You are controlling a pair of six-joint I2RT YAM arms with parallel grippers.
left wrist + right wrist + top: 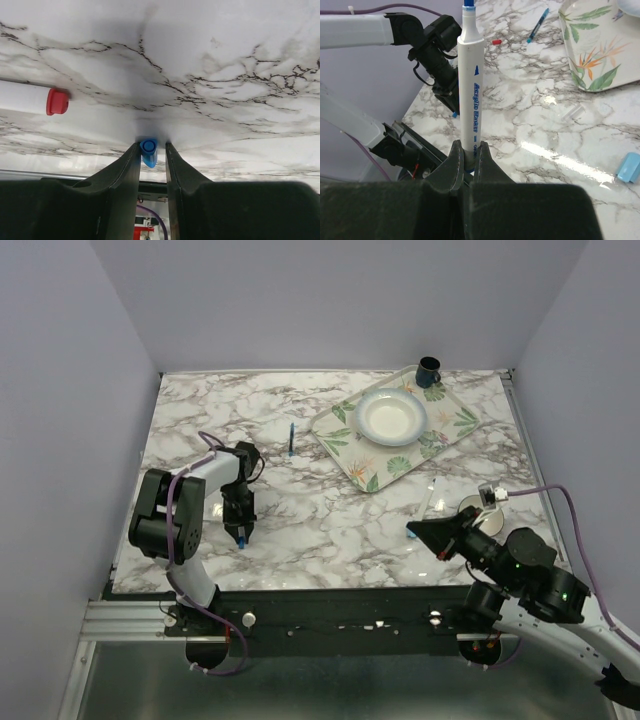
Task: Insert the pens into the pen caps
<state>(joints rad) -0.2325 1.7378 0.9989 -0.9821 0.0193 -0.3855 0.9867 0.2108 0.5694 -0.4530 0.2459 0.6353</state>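
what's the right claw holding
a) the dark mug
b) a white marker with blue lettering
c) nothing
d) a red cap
b: in the right wrist view the right claw is shut on the lower end of a white marker with blue lettering, which stands up out of the jaws with its blue tip at the top.

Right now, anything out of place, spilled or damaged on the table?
Nothing stands out. The right gripper grips a white marker by its tail, and the left gripper has a blue cap between its fingers. The mug stands upright at the tray corner. Nothing is spilled.
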